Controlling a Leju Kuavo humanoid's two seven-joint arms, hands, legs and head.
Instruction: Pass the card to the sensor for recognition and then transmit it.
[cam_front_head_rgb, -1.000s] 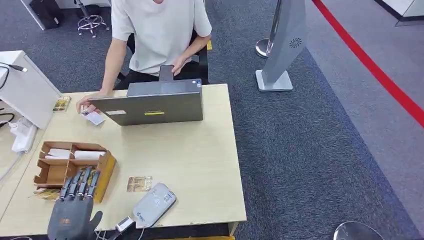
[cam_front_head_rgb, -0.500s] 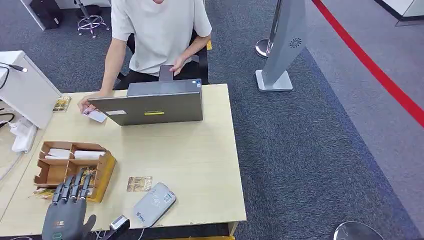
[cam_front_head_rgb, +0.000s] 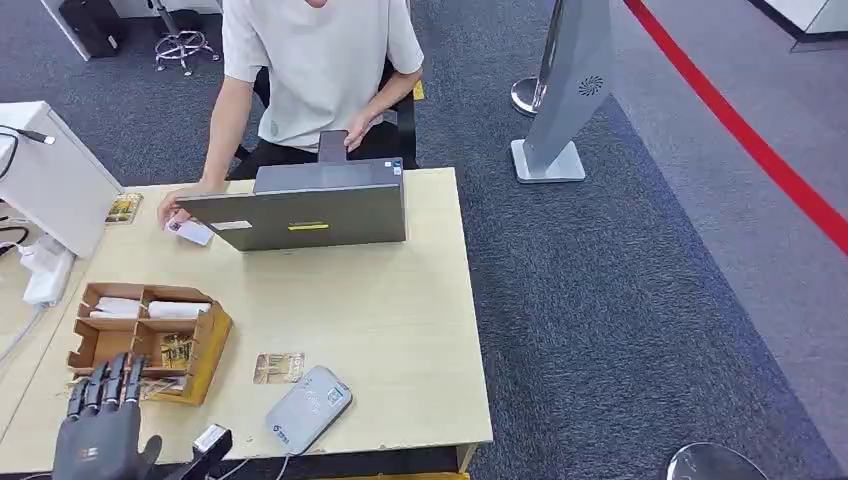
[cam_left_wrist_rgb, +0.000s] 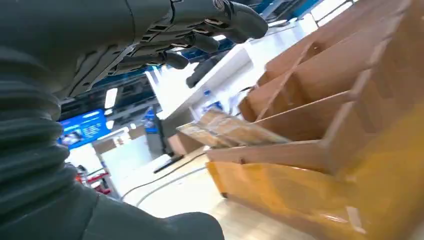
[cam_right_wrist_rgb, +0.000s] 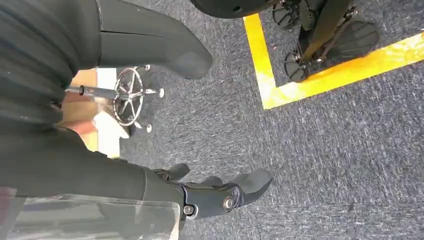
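Observation:
A patterned card (cam_front_head_rgb: 279, 367) lies flat on the wooden table (cam_front_head_rgb: 400, 300), just beyond the grey card sensor (cam_front_head_rgb: 308, 408) at the near edge. More cards sit in the near compartment (cam_front_head_rgb: 176, 350) of a cardboard organiser box (cam_front_head_rgb: 148, 338). My left hand (cam_front_head_rgb: 95, 430) hovers at the table's near-left corner, short of the box, fingers spread and holding nothing. In the left wrist view its fingers (cam_left_wrist_rgb: 200, 30) stretch toward the box (cam_left_wrist_rgb: 320, 125) and the cards (cam_left_wrist_rgb: 230, 130) in it. My right hand (cam_right_wrist_rgb: 215, 192) hangs over the carpet with nothing in it.
A person sits behind an open laptop (cam_front_head_rgb: 310, 205) at the far side and holds a small card (cam_front_head_rgb: 190, 231) on the table. A white device (cam_front_head_rgb: 50, 180) and cables lie at the left. A grey stand (cam_front_head_rgb: 565, 100) is on the carpet to the right.
My left hand has drawn back from over the box toward the near-left corner of the table. The person's hand with the small card has shifted slightly.

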